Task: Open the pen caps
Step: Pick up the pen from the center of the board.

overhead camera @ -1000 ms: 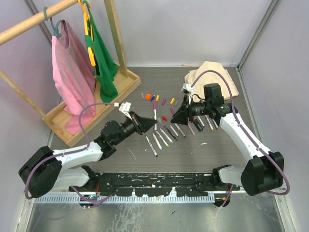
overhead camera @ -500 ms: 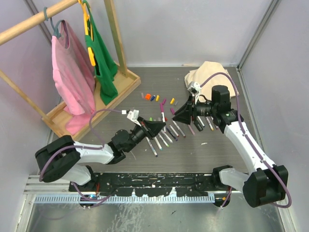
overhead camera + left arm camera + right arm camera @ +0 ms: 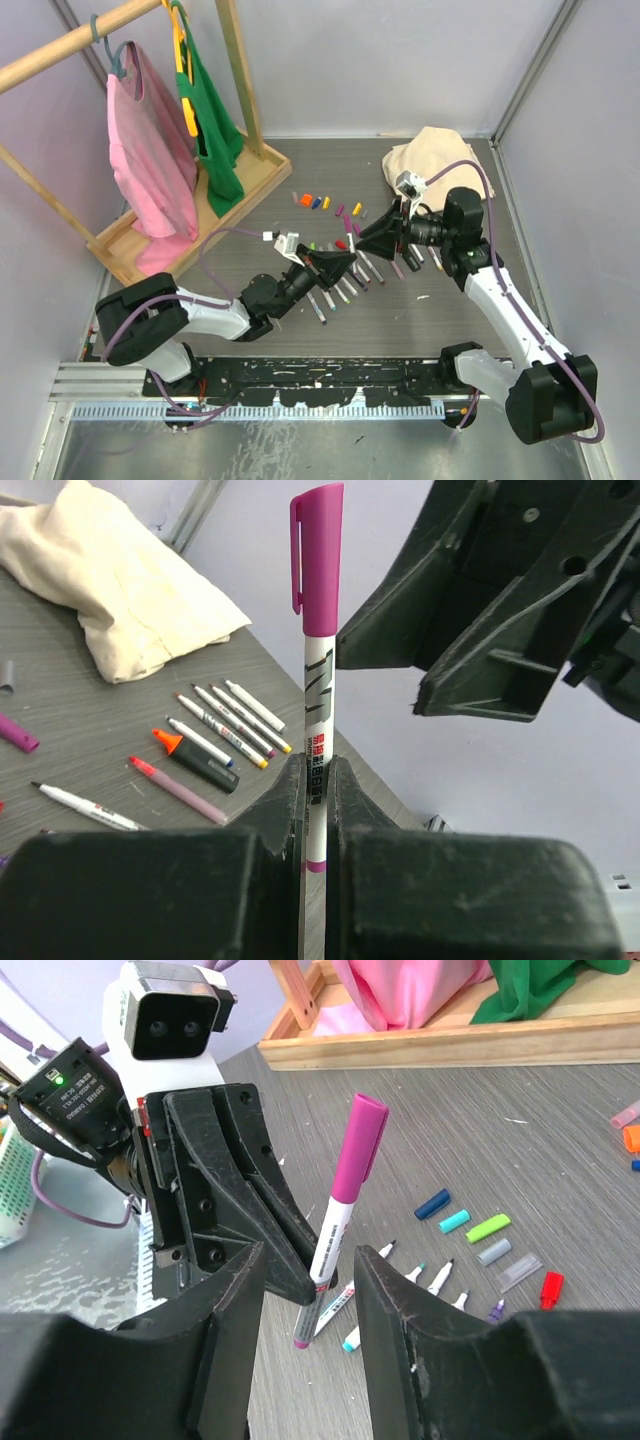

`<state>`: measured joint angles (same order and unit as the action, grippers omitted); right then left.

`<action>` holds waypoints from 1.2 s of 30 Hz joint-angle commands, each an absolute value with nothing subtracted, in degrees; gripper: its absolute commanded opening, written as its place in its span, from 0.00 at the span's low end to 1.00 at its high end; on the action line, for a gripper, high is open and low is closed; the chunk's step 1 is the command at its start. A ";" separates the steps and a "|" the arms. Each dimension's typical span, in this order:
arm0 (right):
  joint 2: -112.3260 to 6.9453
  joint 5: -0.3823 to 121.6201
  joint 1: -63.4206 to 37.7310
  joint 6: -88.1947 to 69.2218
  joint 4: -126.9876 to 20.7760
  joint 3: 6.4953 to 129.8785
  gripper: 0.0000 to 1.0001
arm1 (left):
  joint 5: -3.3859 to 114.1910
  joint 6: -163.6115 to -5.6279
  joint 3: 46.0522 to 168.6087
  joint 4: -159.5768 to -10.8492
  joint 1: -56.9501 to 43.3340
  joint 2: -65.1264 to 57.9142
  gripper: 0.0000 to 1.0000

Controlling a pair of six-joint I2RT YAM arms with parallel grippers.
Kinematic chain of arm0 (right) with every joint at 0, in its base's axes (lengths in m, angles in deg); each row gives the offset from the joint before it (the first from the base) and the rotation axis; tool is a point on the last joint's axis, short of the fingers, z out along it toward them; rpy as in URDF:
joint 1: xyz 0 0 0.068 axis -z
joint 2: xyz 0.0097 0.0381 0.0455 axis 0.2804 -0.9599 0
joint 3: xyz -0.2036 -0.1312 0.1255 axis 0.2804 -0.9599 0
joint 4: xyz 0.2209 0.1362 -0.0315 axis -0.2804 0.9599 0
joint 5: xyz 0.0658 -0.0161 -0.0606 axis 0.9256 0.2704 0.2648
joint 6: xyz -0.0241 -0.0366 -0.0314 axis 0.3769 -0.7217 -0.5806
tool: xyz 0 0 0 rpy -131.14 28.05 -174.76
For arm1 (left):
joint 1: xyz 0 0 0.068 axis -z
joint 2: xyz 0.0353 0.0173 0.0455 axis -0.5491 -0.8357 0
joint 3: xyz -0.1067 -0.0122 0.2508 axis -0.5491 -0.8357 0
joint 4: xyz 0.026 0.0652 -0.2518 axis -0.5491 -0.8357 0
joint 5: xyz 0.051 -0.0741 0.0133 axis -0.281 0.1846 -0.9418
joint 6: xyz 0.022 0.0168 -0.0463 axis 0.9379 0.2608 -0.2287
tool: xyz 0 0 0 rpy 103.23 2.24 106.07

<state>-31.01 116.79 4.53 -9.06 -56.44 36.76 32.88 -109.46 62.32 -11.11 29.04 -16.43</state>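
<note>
1. Far left, back: wooden rack (image 3: 243, 120) with a pink garment (image 3: 150, 160) and a green garment (image 3: 212, 120) hanging, soft cloth.
2. Left gripper (image 3: 315, 772), black hard plastic, is clamped tight on the lower barrel of a pen (image 3: 318, 715), which is lifted off the table (image 3: 400, 310).
3. The pen is thin, round and white-barrelled with black print. Its long axis runs crosswise to the left fingers, cap end standing up out of them.
4. Magenta cap (image 3: 320, 560) sits on the pen's outer end: smooth, glossy plastic, with a clip down one side.
5. Right gripper's jaws are partly open. In the right wrist view the magenta cap stands above the gap between the two fingers (image 3: 230, 1300). No contact is visible, and the left wrist view shows daylight between cap and right gripper.
6. Loose caps (image 3: 488, 1227) lie scattered on the grey, wood-grained table: blue, teal, green, grey, red, orange. They are short tubes lying flat.
7. Beside them lies a row of uncapped pens (image 3: 225, 715), roughly parallel, and a stubby black highlighter (image 3: 200, 765) with an orange tip.
8. Right rear: crumpled beige cloth (image 3: 440, 160).
</note>
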 commanded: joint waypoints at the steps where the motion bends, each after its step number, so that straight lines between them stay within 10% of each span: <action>1: -29.93 118.65 4.77 -3.48 -66.16 35.77 0.47 | 31.42 -105.74 65.10 -5.40 30.09 -16.78 0.00; 20: -32.71 118.50 5.12 12.91 -86.40 28.43 0.45 | 32.92 -106.53 69.13 -5.40 30.93 -18.74 0.00; 32: -32.24 117.48 4.73 11.39 -83.30 28.77 0.09 | 33.76 -108.12 69.71 -5.40 30.90 -19.42 0.00; 36: -31.20 117.08 4.75 8.49 -79.90 29.79 0.01 | 34.27 -108.58 68.93 -5.40 30.94 -19.16 0.20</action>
